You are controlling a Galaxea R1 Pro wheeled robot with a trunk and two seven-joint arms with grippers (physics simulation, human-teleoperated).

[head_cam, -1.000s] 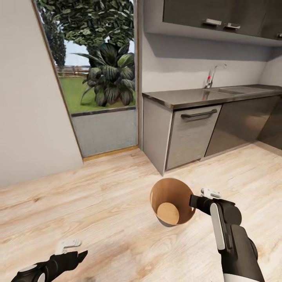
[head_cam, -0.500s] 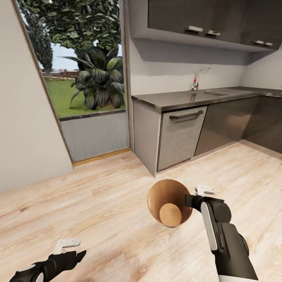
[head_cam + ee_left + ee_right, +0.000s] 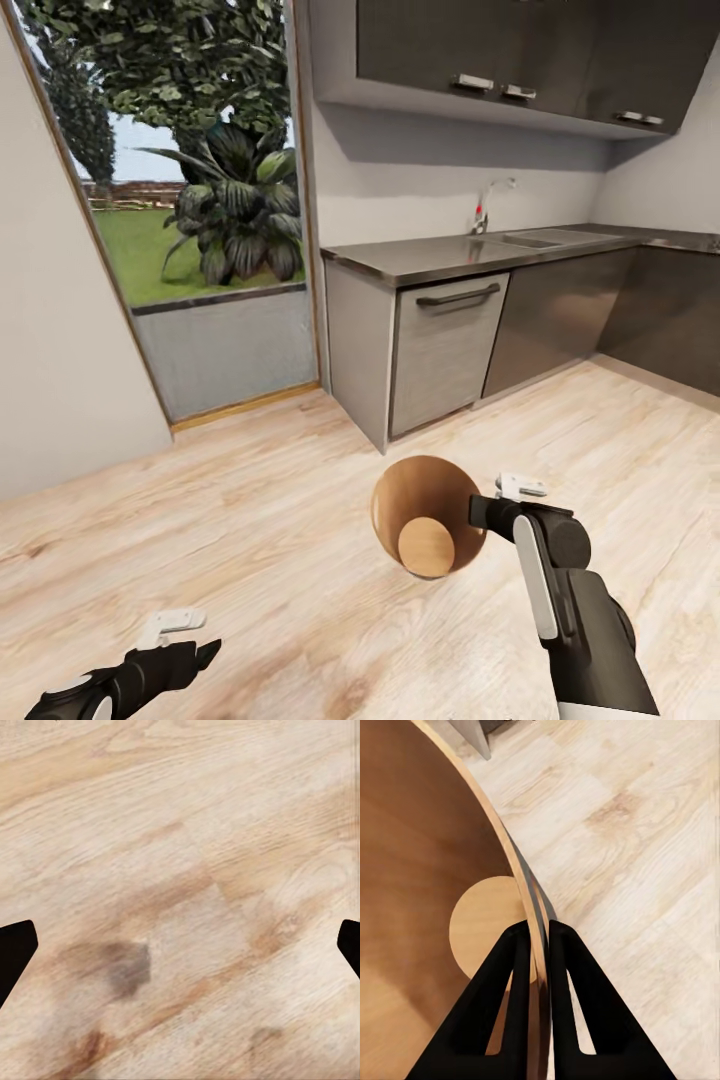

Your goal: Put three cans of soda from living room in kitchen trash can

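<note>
- Right gripper [image 3: 534,934] is pinched onto the rim of the tash can [image 3: 400,500], one finger inside, one outside, wall squeezed between them.
- The can hangs tilted above the pale wood floor [image 3: 250,520], so you look straight into the tan inside.
- It's in the kitchen, in front of the grey cabinets [image 3: 440,350].
- Left gripper [image 3: 172,628] is low over the floor, fingers spread wide, holding nothing.

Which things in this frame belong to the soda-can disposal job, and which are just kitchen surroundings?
Belongs to the job:
- trash can, no cans visible inside
- right claw, pinched on the trash can's rim
- left claw, open above the floor, holding nothing

Just surroundings:
- countertop
- tap
- wall cabinets
- glass door
</note>
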